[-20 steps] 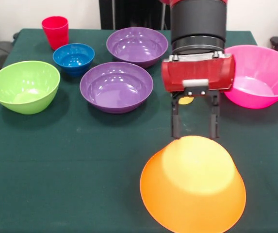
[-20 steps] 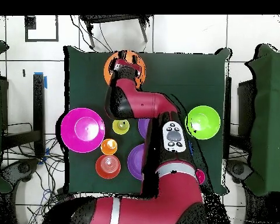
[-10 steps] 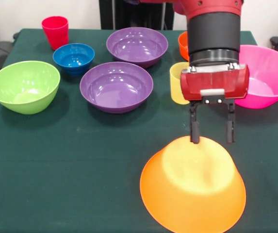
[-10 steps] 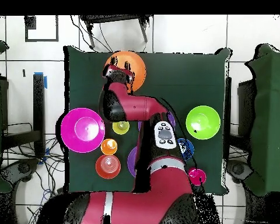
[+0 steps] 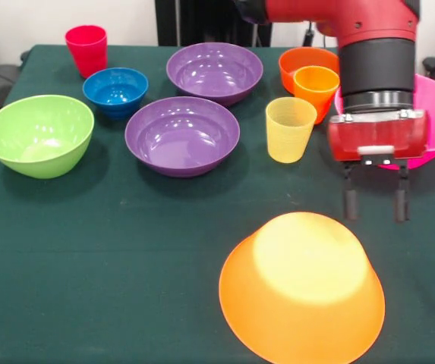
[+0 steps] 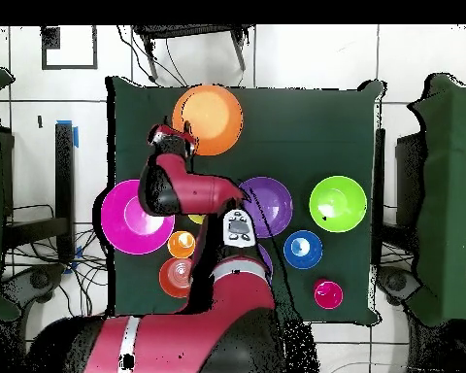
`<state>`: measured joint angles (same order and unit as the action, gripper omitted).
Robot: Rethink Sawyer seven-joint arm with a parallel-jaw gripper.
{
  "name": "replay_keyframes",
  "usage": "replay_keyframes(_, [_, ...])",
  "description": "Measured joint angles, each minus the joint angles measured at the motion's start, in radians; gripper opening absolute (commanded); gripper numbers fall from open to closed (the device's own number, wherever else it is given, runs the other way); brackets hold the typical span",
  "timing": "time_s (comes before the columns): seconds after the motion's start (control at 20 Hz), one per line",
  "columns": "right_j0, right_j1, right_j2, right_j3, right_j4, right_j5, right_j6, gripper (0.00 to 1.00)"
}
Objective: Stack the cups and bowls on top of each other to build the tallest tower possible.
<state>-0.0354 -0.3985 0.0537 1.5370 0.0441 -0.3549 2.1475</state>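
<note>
Green-clothed desk: only the tower base is set, the large orange bowl upside down near the front edge. Gripper hangs open & empty just beside it, w/ other bowls, cups unstacked, so nearly all left.

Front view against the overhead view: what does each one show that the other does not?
Both views show the gripper open, empty, hanging beside the upturned orange bowl, but only the front view shows the yellow cup whole. Only the overhead view shows the tiled floor around the table. Both show the green bowl, blue bowl and red cup.
</note>
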Motion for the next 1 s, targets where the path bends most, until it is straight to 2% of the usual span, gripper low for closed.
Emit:
replay_keyframes(0.35, [0.072,0.019,-0.023,0.004,0.077,-0.054,0.001,1.0])
replay_keyframes(1.0, [0.074,0.11,-0.035,-0.05,0.117,-0.111,0.001,1.0])
